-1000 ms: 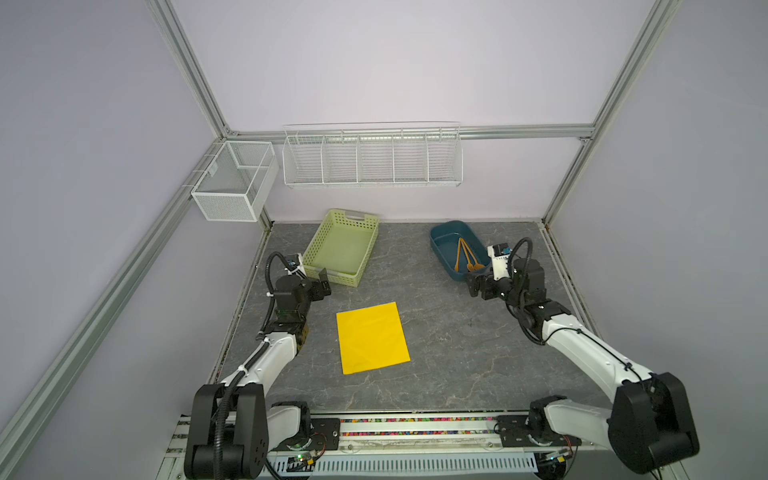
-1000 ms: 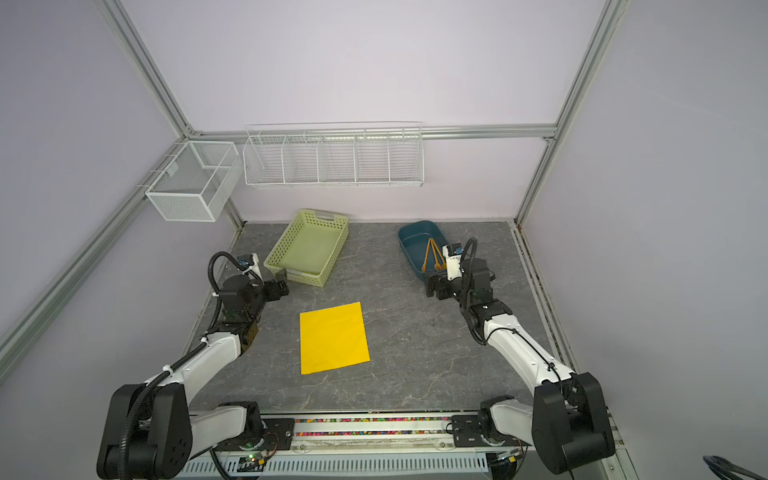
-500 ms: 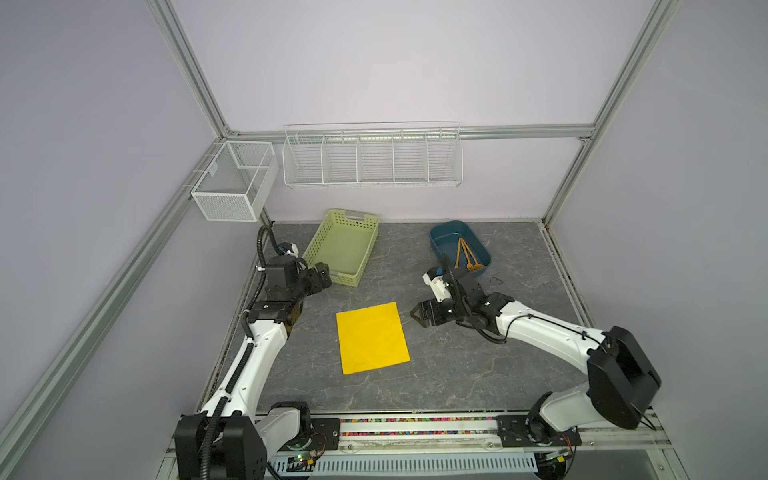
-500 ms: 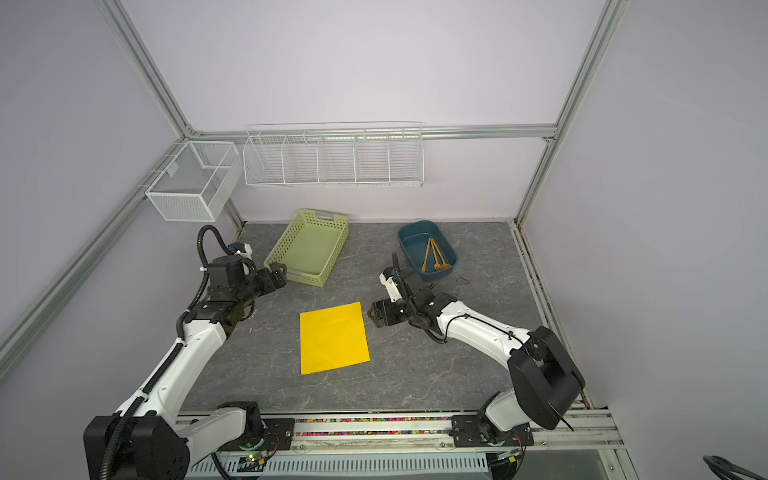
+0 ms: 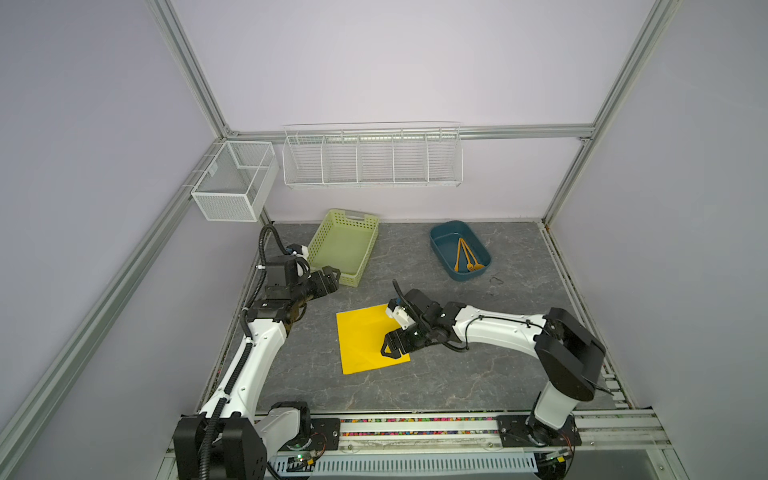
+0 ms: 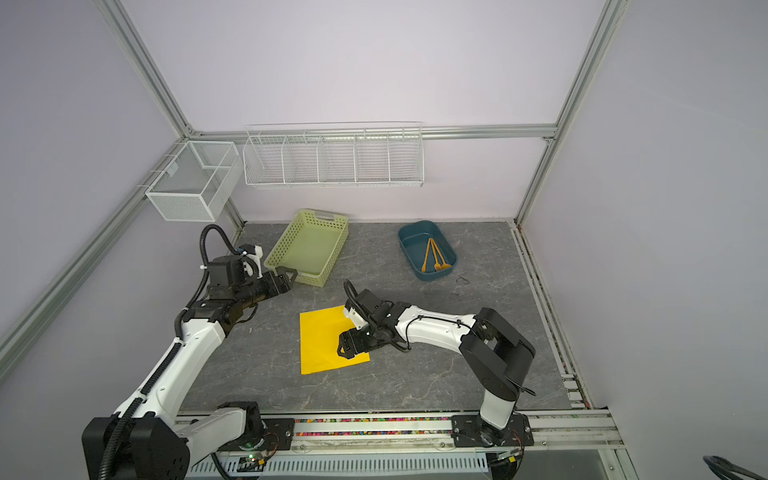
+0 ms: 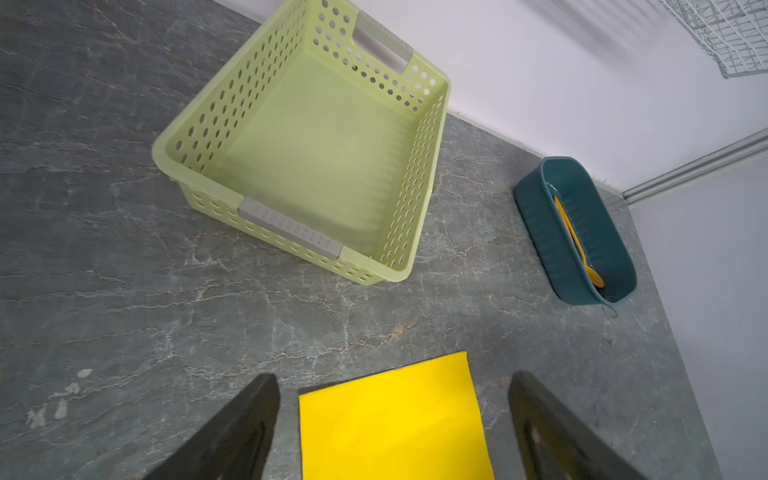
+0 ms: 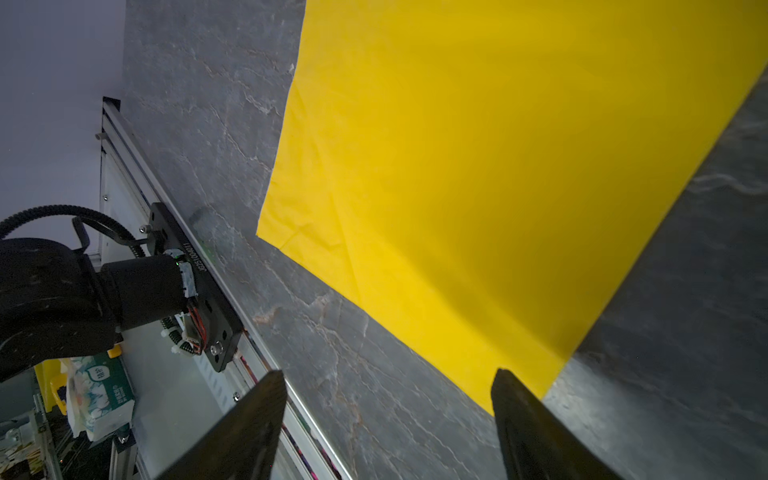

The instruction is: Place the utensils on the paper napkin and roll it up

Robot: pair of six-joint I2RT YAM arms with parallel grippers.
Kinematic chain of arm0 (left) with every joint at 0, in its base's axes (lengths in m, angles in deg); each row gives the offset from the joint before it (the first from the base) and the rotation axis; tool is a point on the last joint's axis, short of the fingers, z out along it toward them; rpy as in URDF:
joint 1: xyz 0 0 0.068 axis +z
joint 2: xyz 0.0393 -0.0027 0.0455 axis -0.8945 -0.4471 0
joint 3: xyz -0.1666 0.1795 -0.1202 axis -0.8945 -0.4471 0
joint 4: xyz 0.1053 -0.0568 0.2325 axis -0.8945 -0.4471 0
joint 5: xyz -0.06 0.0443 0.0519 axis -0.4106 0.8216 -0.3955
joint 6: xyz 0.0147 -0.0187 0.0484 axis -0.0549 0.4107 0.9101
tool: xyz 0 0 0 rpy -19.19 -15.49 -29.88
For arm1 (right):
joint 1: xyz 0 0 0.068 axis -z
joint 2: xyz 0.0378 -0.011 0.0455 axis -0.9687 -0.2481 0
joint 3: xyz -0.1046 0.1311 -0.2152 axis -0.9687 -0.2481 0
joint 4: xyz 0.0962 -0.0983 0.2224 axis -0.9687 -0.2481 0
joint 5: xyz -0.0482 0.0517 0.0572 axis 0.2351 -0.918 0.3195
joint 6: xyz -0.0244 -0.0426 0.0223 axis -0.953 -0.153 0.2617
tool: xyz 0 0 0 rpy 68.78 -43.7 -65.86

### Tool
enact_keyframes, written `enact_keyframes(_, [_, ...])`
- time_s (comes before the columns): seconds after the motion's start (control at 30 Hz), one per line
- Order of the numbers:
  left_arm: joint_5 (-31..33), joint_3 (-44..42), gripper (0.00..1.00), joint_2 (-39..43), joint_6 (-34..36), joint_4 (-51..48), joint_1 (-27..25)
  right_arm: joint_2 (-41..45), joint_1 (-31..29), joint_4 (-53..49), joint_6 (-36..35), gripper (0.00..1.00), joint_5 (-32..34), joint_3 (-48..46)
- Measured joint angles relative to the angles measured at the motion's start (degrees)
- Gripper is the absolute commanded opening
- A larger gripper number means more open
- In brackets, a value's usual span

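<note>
Arms: two, each with one parallel gripper.
Right gripper: released, jaws spread wide with nothing between them. It points down at the sheet.
Left gripper: also released, jaws spread wide and holding nothing. It is raised off the table.
Paper napkin: one yellow sheet, flat on the table with a few faint creases. One of its corners lies right below the right gripper's fingertips; whether they touch the paper cannot be told. In the right wrist view one finger overlaps the sheet's edge and the other finger stands over bare table. From the left gripper, the sheet lies ahead and below, well apart from it.
Utensils: orange-brown, about three slim pieces fanned out from one end; the exact count is hard to tell. A fork head shows in both top views and a spoon bowl in the left wrist view. They lie well apart from both grippers, behind the right gripper towards the back wall.
Blue tub: one, holding all the utensils.
Green basket: one, perforated. In both top views the left gripper's tip lies against its front corner; whether it touches cannot be told.
White wire holders: two on the walls, a mesh box and a long divided rack, both high above the grippers.
Table: one grey marbled surface under everything.
</note>
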Motion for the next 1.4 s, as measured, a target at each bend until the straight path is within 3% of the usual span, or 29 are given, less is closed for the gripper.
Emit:
enact_keyframes(0.3, [-2.54, 0.04, 0.87, -1.66, 0.35, -0.07, -0.04, -4.76, -0.59, -2.56, 0.35, 0.79, -0.50, 2.49])
enact_keyframes(0.73, [-2.51, 0.79, 0.87, -1.70, 1.14, -1.42, -0.04, -2.73, 0.11, -8.85, -1.14, 0.80, -0.79, -0.02])
enact_keyframes(1.0, [-2.54, 0.79, 0.87, -2.10, 1.11, -1.44, -0.04, 3.50, 6.19, -14.29, -5.53, 0.80, -1.22, -6.67])
enact_keyframes(1.4, [-2.49, 0.94, 0.87, -3.02, 1.09, -1.62, -0.04, 5.35, 15.69, -21.84, -14.01, 0.83, -0.33, -7.65])
